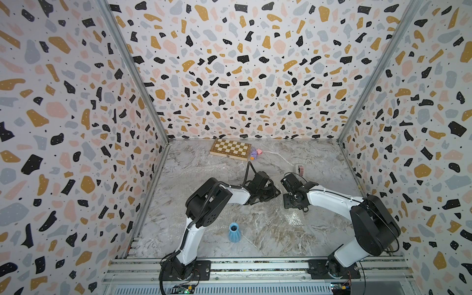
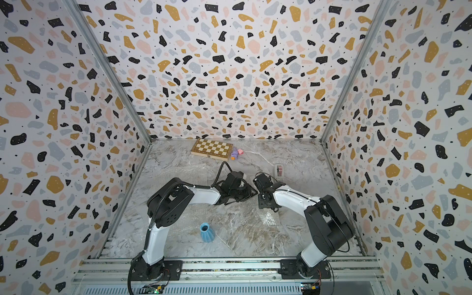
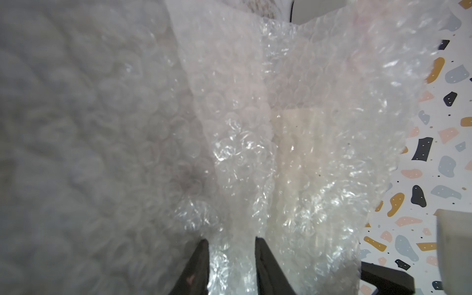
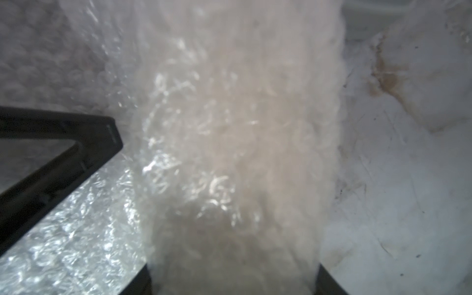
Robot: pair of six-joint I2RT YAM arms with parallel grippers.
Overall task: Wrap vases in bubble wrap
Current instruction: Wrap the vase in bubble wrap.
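L gripper point(image 3: 231, 255) is pinched on a fold of bubble wrap point(image 3: 242, 115): the two black fingers point(image 3: 199, 268) stand close together w/ crinkly wrap squeezed btwn them. Seen through the wrap just beside that fold is the cream vase point(image 3: 301, 158), ribs faintly visible.

R gripper point(image 4: 234, 270) has jaws set wide, clamped round the wrapped cream vase; the bundle fills the whole gap and presses on both fingers.

In both top views the 2 grippers meet nose to nose at table ctr, and the wrapped vase is mostly hidden under them. More wrap lies flat on the marble table point(image 1: 268, 237) around there, w/ a shiny patch on the near right point(image 1: 288, 214).

Blue vase point(image 1: 233, 232) point(image 2: 206, 233) stands bare, near side, left of ctr, well apart from both grippers.

Far side: chessboard point(image 1: 229, 150) by the back wall, small toys point(image 1: 255, 153) just right of it. Tape dispenser point(image 1: 300, 169) sits far right of ctr, near the R gripper.
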